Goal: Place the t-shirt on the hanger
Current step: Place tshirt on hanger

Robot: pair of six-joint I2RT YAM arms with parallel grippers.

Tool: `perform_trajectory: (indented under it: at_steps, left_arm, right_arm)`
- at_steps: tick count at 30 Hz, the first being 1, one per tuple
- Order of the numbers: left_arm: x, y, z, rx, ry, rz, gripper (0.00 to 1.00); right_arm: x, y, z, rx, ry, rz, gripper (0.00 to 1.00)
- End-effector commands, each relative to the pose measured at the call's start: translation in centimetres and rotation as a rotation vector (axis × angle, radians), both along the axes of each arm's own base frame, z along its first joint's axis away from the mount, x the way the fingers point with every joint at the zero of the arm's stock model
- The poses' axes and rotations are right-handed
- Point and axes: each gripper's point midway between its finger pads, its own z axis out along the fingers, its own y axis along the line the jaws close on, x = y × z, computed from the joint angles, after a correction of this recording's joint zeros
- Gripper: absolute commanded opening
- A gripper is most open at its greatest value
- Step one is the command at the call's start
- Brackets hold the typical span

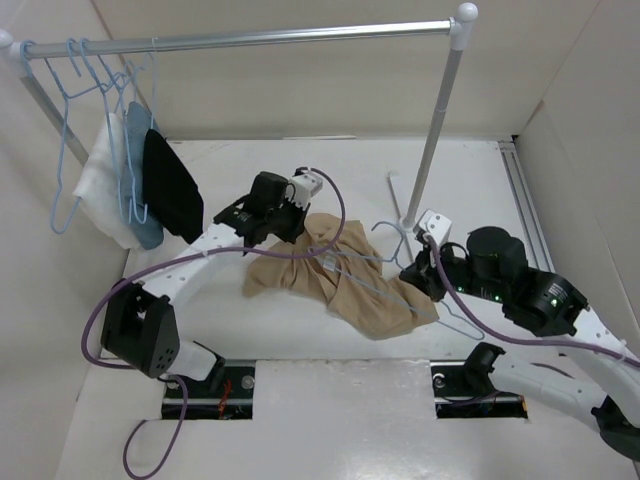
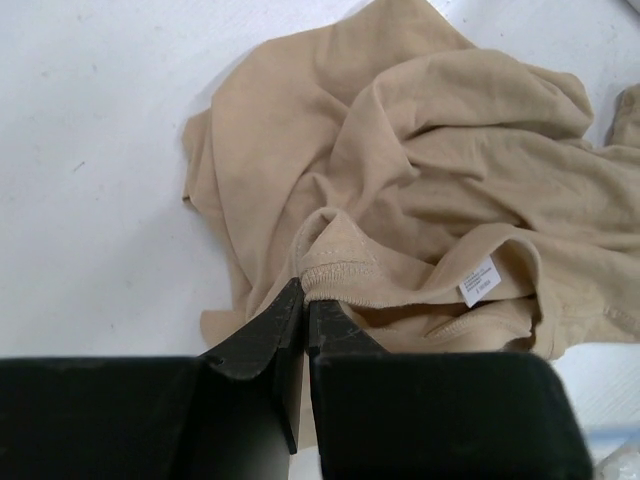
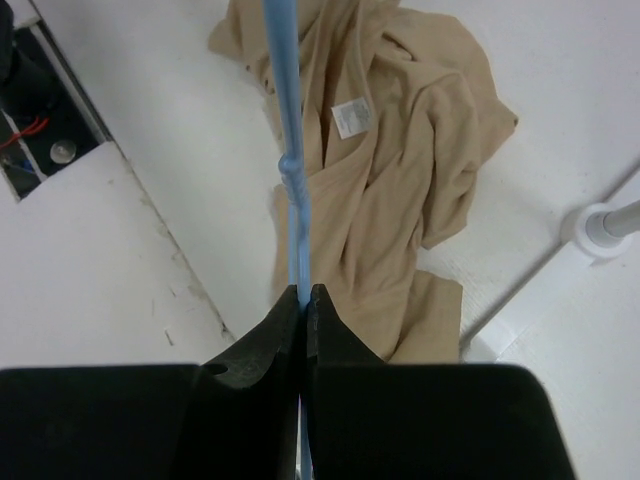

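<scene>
Because the neck has to be held open for the wire to slip inside, the left gripper (image 2: 303, 300) is pinched fully closed on the ribbed collar (image 2: 340, 262) near the white label (image 2: 478, 280), while the right gripper (image 3: 303, 300) is clamped tight on the hanger (image 3: 290, 150), which reaches across the cloth. The t-shirt (image 1: 340, 275) lies crumpled on the table (image 1: 250, 325) between the arms. There is one tan shirt and one held hanger; at least three spare hangers (image 1: 75, 100) are on the rail (image 1: 260, 38), and three garments hang there: white cloth (image 1: 100, 190), blue cloth (image 1: 145, 225), black garment (image 1: 172, 185).
</scene>
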Motion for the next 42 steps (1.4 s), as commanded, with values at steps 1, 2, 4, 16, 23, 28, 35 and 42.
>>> perform_trajectory:
  at_steps: [1,2,4,16,23,28,35,42]
  left_arm:
    - [-0.8,-0.2,2.3,-0.047,-0.024,-0.01,0.0]
    - [-0.9,-0.1,2.2,-0.042,-0.016,-0.01,0.0]
    - [-0.9,-0.1,2.2,-0.042,-0.016,-0.01,0.0]
    - [-1.9,-2.1,4.7,-0.128,-0.055,-0.146,0.0]
    - [-3.6,-4.9,9.8,-0.255,-0.079,-0.339,0.0]
    - [-4.0,-5.5,15.1,-0.273,-0.171,-0.414,0.0]
    - [-5.5,-5.7,14.4,-0.052,-0.204,-0.483,0.0]
    - [-11.6,-7.7,15.6,-0.218,-0.083,-0.755,0.0]
  right_arm:
    - [2.2,0.3,0.4,0.019,-0.039,-0.083,0.0]
    - [2.4,0.6,0.4,0.02,-0.04,-0.083,0.0]
    - [3.1,1.2,0.2,0.01,-0.046,-0.078,0.0]
    - [6.6,3.2,-1.8,0.023,-0.093,-0.141,0.0]
    - [6.5,6.7,-1.6,0.094,-0.186,0.043,0.0]
    - [4.9,7.5,-2.2,0.085,-0.206,0.169,0.0]
    - [3.0,6.9,-2.9,0.1,-0.204,0.23,0.0]
    - [6.2,5.9,1.6,0.197,-0.395,0.053,0.0]
